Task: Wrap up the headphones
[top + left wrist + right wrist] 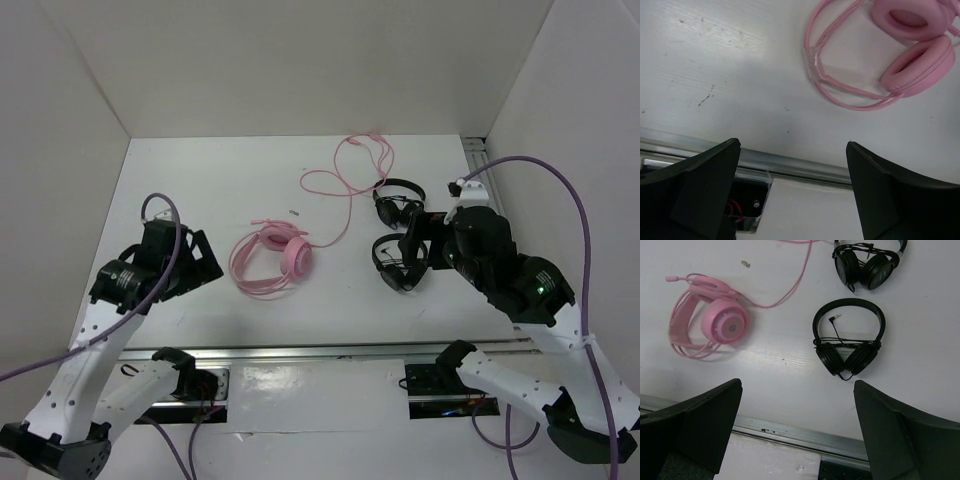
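The pink headphones [268,264] lie flat on the white table, left of centre, earcups together on the right. Their thin pink cord [345,185] runs loose toward the back in loops. They also show in the left wrist view [910,65] and the right wrist view [715,322]. My left gripper [203,262] is open and empty, held above the table just left of the headband; its jaws [792,150] stand wide apart. My right gripper [412,238] is open and empty above the black headphones, right of the pink ones; its jaws [797,385] also stand wide apart.
Two smaller black headphones lie right of centre, one nearer [400,268] [849,340] and one farther back [398,200] [870,262]. A tiny loose piece [294,212] lies behind the pink headset. A metal rail [320,352] runs along the near edge. White walls enclose three sides.
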Robot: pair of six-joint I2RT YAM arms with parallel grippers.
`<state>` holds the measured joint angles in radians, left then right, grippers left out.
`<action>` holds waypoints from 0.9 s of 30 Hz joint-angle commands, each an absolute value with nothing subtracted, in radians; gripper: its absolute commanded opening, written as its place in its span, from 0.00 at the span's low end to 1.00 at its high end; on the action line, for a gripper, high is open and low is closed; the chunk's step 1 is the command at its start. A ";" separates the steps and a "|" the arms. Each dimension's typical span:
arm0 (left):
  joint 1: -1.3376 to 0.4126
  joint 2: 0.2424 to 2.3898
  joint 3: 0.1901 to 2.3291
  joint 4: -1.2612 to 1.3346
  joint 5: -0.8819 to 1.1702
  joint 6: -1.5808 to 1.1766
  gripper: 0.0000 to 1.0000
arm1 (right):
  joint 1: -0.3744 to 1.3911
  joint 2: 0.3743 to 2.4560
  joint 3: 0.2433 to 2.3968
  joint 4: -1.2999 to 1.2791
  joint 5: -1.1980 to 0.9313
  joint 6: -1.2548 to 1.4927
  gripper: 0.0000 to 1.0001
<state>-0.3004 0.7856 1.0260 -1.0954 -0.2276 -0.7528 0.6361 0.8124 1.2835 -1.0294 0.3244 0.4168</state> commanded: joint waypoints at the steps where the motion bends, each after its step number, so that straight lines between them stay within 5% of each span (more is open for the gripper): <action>1: -0.290 0.807 1.025 -0.932 -0.160 -0.836 1.00 | 0.634 0.802 1.292 -0.946 0.307 0.374 1.00; 13: -0.299 1.126 0.691 -0.442 -0.047 -0.925 0.98 | 0.634 0.752 1.285 -0.946 0.204 0.299 1.00; 27: -0.308 1.388 0.652 -0.321 -0.146 -0.943 0.97 | 0.634 0.683 1.266 -0.905 0.098 0.255 1.00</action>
